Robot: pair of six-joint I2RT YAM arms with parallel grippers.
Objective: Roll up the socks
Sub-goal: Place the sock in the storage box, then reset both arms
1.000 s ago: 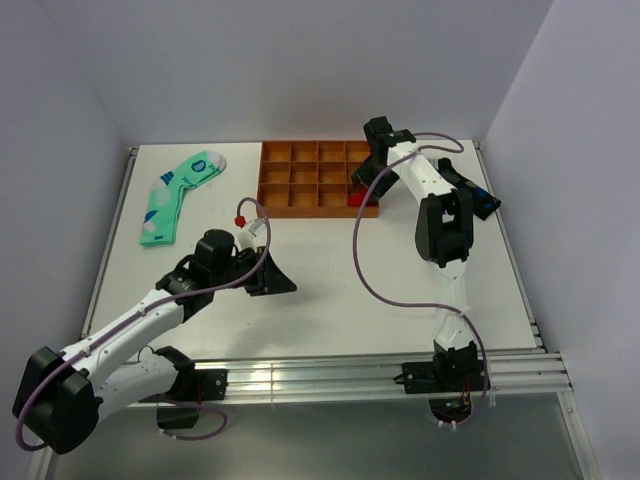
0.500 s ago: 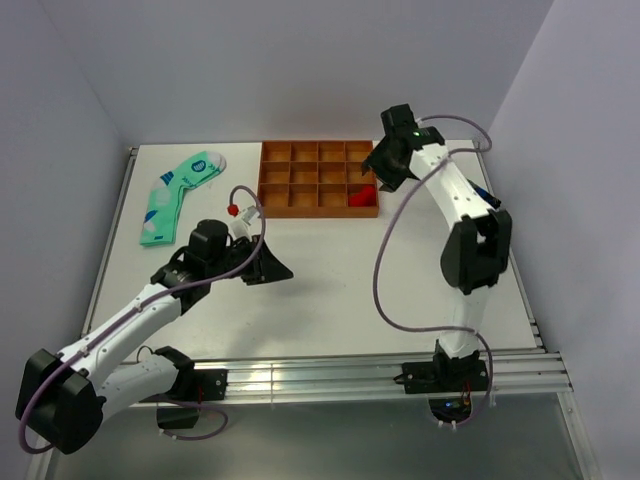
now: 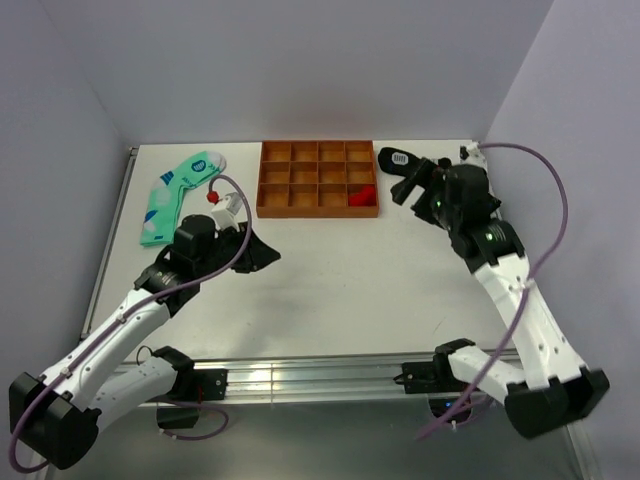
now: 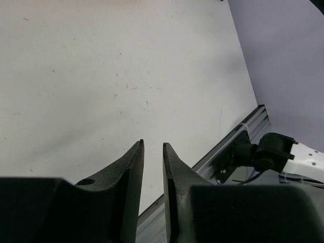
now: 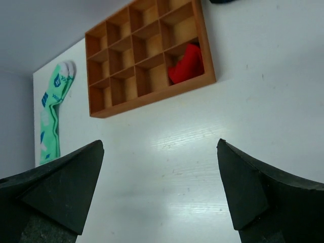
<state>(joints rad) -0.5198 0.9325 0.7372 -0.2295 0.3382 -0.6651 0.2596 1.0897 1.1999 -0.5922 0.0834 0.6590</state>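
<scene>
Red sock [image 3: 362, 194] sits in the near-right cell of the tray [image 3: 318, 211] at 12 o'clock; mint-green sock [image 3: 180, 195] at 10, black sock [image 3: 398, 158] at 1. Left hand [image 4: 153, 144] nearly together, right hand [image 5: 159, 187] wide apart, both empty.

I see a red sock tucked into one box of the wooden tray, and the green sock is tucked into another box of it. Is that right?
Not quite. The red sock is indeed in one box of the tray, but the green sock is not in it. It lies flat on the table, to the left of the tray. The top view shows this.
</scene>
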